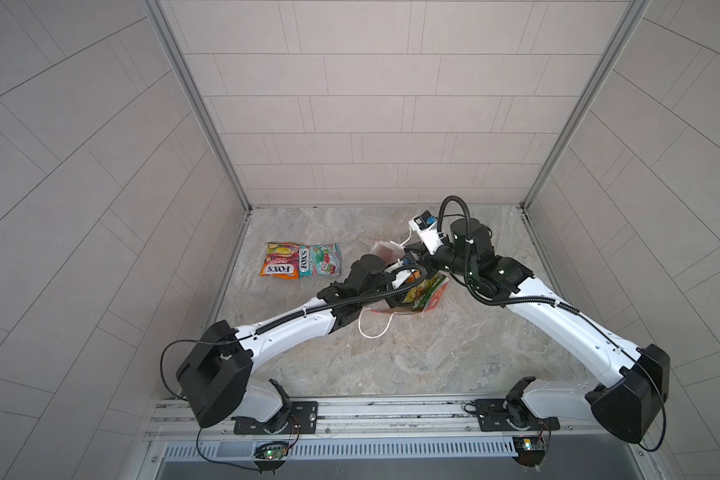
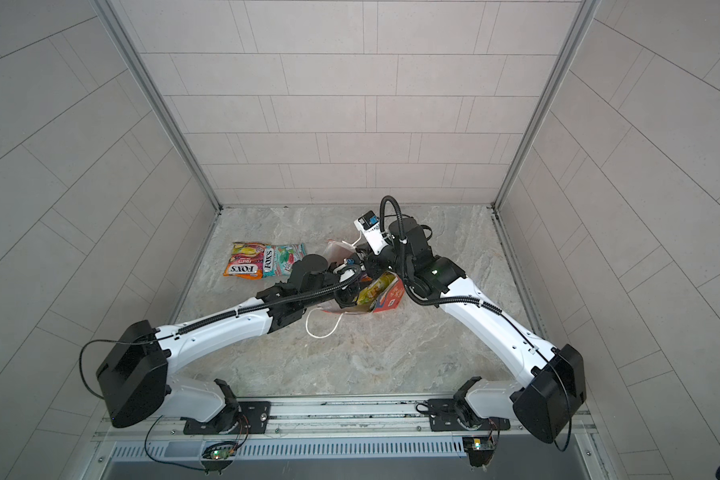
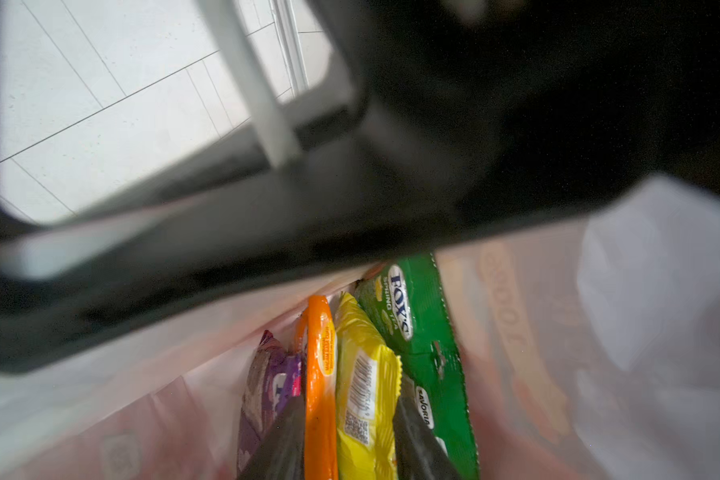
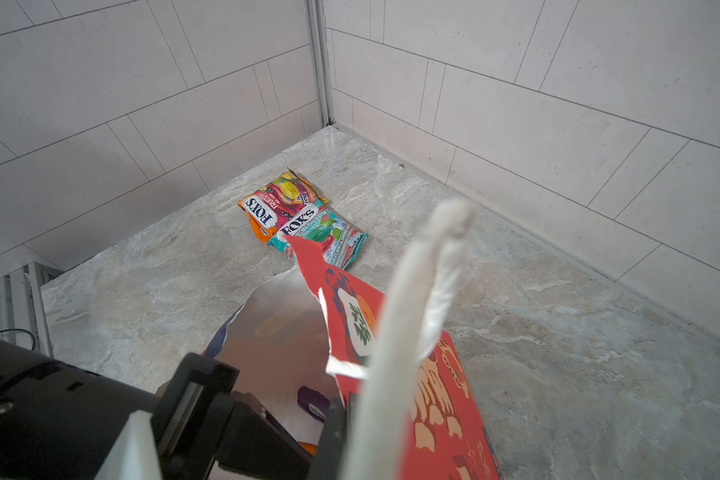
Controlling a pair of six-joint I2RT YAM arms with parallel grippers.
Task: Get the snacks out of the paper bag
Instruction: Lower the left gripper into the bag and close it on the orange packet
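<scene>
Red paper gift bag [image 1: 432, 298] stands mouth-up on the marbled worktop [image 1: 391, 365], tiled walls [image 1: 350, 104] around; right gripper [image 1: 409, 250] pinches its rim, left gripper [image 3: 352, 395] sits open around upright glossy candy packets [image 3: 366, 332] inside.

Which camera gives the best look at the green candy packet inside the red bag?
The left wrist view: the green packet stands on edge in the paper bag, its FOX'S label readable. In both top views only a green patch shows in the bag's mouth. The right wrist view shows none of it.
</scene>
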